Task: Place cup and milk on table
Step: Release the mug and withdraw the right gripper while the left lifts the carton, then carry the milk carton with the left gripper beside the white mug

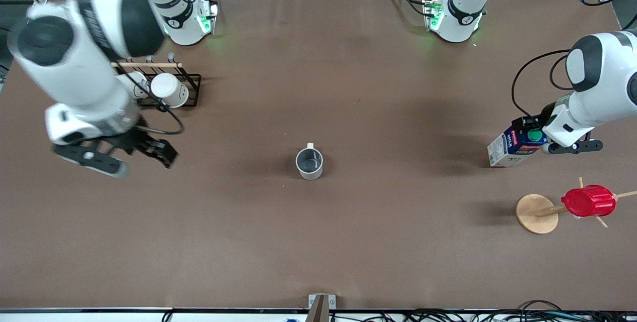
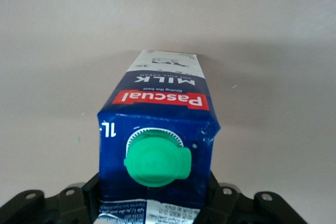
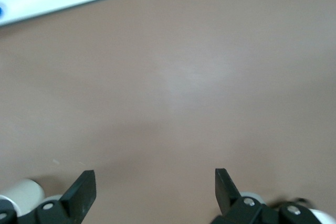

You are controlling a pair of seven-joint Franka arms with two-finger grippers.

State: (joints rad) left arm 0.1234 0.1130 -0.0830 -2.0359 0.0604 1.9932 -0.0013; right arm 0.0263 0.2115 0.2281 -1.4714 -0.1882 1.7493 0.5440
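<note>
**Milk carton gripped and tilted; cup already standing mid-table**

From my remote station, reading the front view from its left edge across:

(a) The right gripper (image 1: 130,155) hangs over bare table (image 1: 318,242) near the black wire rack (image 1: 191,94) with its white mugs (image 1: 170,89). Its jaws stand wide apart and hold nothing; I judge this arm to be moving away from the table.

(b) The cup (image 1: 309,163) stands upright at mid-table, mouth up, touching nothing. Any lettering on it is too small for me to read.

(c) The left gripper (image 1: 540,135) is clamped on the cap end of the milk (image 1: 515,147), toward the left arm's end of the table. The carton leans, its white base end low, at or just above the cloth.

(d) The red ribbed cup (image 1: 588,200) hangs on a wooden peg stand (image 1: 536,213), nearer the front camera than the milk.

Risks, as I judge them: the grip sits high on a tilted carton, so it may pivot or slip between the fingers. Released while leaning, it would topple. A careless swing could strike the peg stand.

Legible writing, left wrist view: the milk (image 2: 157,135) reads "Pascual" on a red band, "MILK" above it, and "1L" beside the green cap (image 2: 156,159).
</note>
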